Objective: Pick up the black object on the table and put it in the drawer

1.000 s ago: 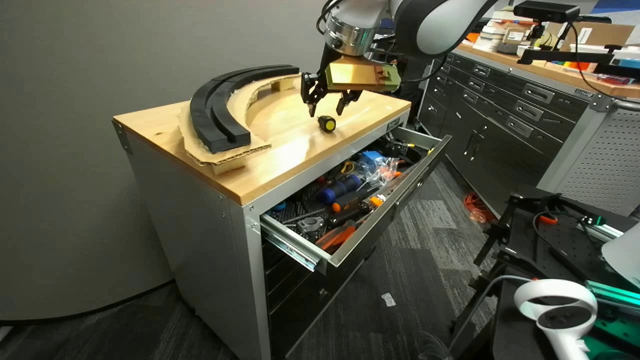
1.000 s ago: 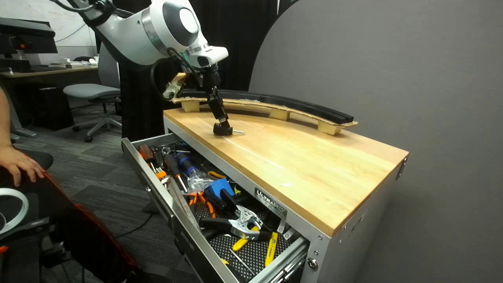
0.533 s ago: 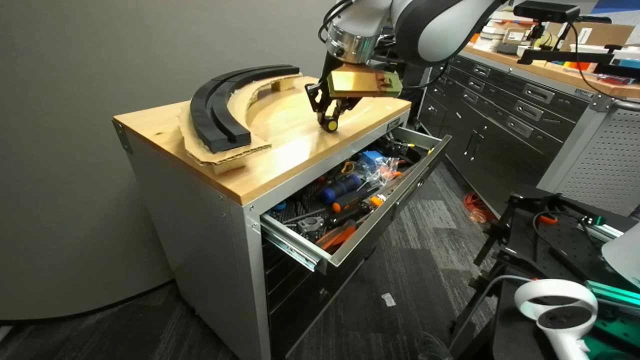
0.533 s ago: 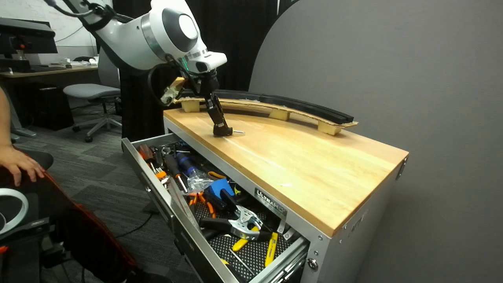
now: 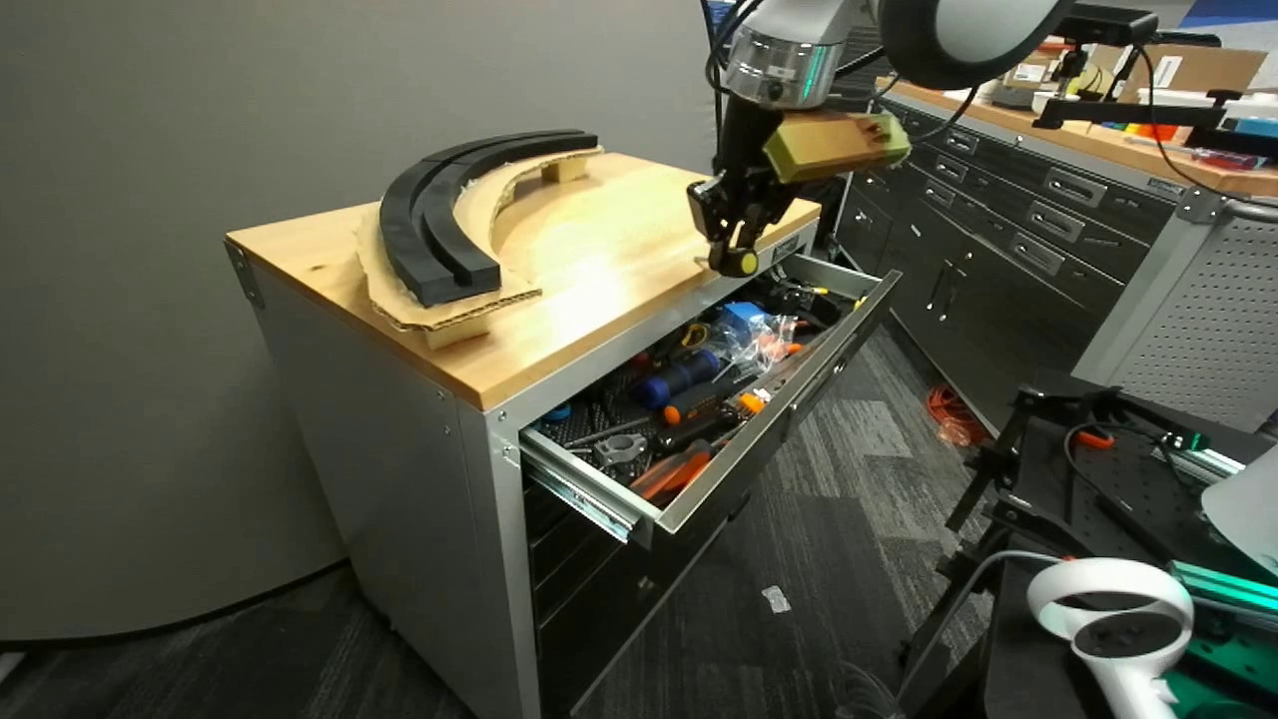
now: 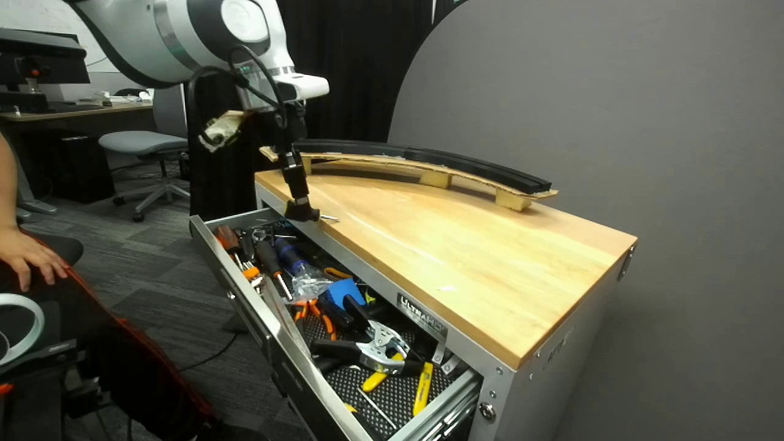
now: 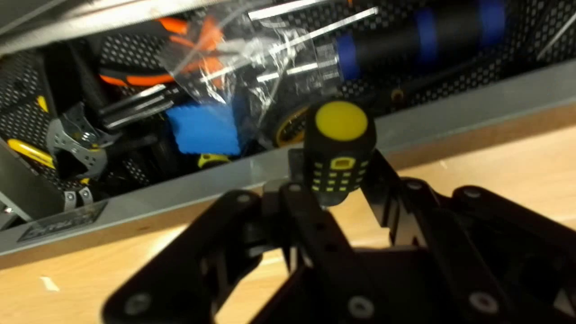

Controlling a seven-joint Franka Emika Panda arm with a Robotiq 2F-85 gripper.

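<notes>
The black object (image 5: 740,264) is a stubby dark handle with a yellow round end and a thin metal tip. It also shows in an exterior view (image 6: 300,212) and in the wrist view (image 7: 340,148). My gripper (image 5: 732,252) is shut on it, with a finger on each side in the wrist view (image 7: 335,177). It holds the object at the tabletop's front edge, beside the drawer's inner side. The drawer (image 5: 779,414) is pulled open and full of tools; it also shows in an exterior view (image 6: 282,331).
Black curved pieces (image 5: 439,225) lie on a cardboard stand on the wooden tabletop (image 6: 465,245). In the drawer lie a blue block (image 7: 204,128), a clear plastic bag (image 7: 274,63), a spring clamp (image 6: 383,346) and several screwdrivers. A person's hand (image 6: 30,257) is at the far left.
A second ago my gripper was open around the object lying on the table. It shut on the object, then carried it off its spot to the tabletop's front edge, toward the drawer.
</notes>
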